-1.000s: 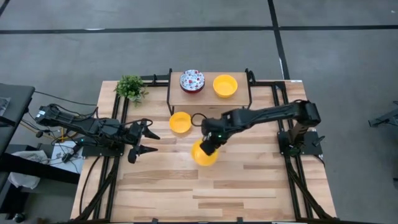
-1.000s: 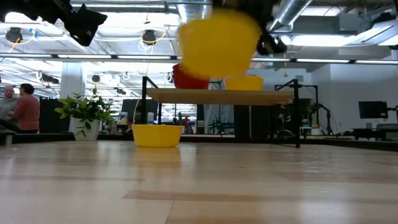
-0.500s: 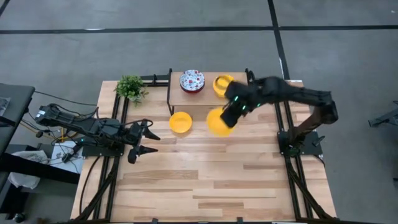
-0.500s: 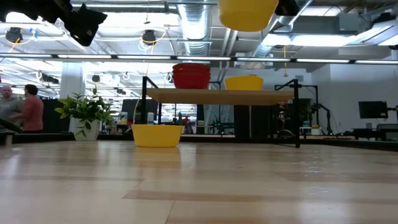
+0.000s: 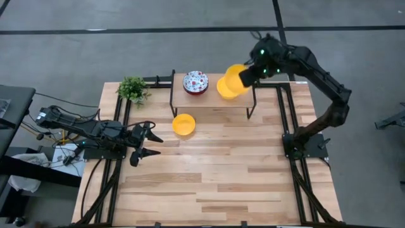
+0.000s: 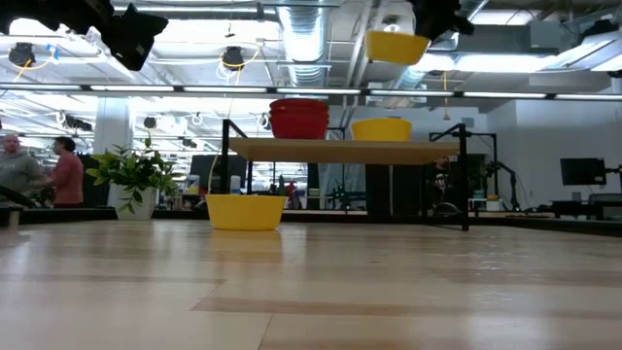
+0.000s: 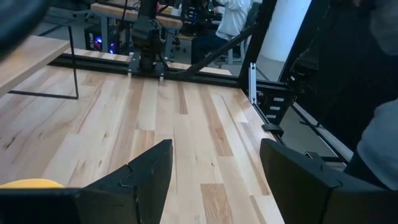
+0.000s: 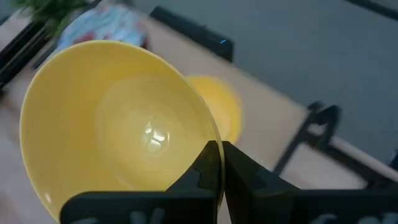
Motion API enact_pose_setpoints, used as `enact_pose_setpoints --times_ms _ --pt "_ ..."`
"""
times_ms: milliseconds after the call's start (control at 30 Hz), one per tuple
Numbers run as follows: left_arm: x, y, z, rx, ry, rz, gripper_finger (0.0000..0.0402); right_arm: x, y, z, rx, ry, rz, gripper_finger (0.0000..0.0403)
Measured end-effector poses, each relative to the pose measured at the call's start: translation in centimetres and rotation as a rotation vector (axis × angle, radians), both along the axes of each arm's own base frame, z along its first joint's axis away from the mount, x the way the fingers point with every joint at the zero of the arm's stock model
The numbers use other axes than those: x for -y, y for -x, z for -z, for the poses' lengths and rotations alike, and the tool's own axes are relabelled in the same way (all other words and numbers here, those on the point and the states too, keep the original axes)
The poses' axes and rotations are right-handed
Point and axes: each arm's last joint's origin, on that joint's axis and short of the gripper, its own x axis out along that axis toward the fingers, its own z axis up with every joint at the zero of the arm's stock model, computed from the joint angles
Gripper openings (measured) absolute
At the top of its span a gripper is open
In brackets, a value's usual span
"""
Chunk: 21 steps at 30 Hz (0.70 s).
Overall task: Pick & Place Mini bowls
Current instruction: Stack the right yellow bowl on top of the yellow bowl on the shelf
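Observation:
My right gripper (image 5: 248, 75) is shut on a plain yellow mini bowl (image 5: 235, 77), held high over the wooden shelf (image 5: 212, 100) at the table's far edge. It hangs above another yellow bowl (image 5: 223, 88) that rests by its base on the shelf. A stack of floral bowls (image 5: 195, 82), red on the outside in the low view (image 6: 298, 119), stands on the shelf's left part. A third yellow bowl (image 5: 184, 124) sits on the table in front of the shelf. My left gripper (image 5: 147, 142) is open and empty at the table's left. My right gripper pinches the held bowl's rim (image 8: 210, 138) between its two fingers, one finger (image 8: 205, 171) on the inner wall and one outside. The bowl is lifted clear, mouth up and slightly tilted, high above the shelf in the low view (image 6: 397, 46).
A small green plant (image 5: 133, 88) stands at the table's far left corner. The shelf stands on thin black legs (image 6: 229, 165). Black frame rails (image 5: 297, 183) run along the table's sides. People (image 6: 58, 175) show in the room beyond.
My right gripper has carried the yellow bowl from over the table's middle up and toward the far edge, then on to the right. The bowl now hangs over the yellow bowl on the shelf. It has stayed mouth up and clear of the table throughout.

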Motion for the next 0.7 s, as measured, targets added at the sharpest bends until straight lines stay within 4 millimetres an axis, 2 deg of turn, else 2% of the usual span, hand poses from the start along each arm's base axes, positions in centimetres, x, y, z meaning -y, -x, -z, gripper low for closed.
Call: enact_pose_setpoints --times_ms 167,300,500,700 --pt "0.0 0.0 0.0 0.001 0.0 0.0 0.0242 3.3 1.0 0.6 -0.017 0.009 0.059 0.0" --pt "0.0 0.0 0.0 0.003 0.001 0.0 0.0242 5.4 0.8 1.7 -0.023 -0.044 0.035 0.0" --pt "0.0 0.0 0.0 0.005 0.001 -0.001 0.0242 8.3 -1.2 4.3 -0.043 -0.108 -0.039 0.0" --pt "0.0 0.0 0.0 0.005 0.001 -0.003 0.0242 10.2 -3.0 6.8 -0.044 -0.181 -0.082 0.0"
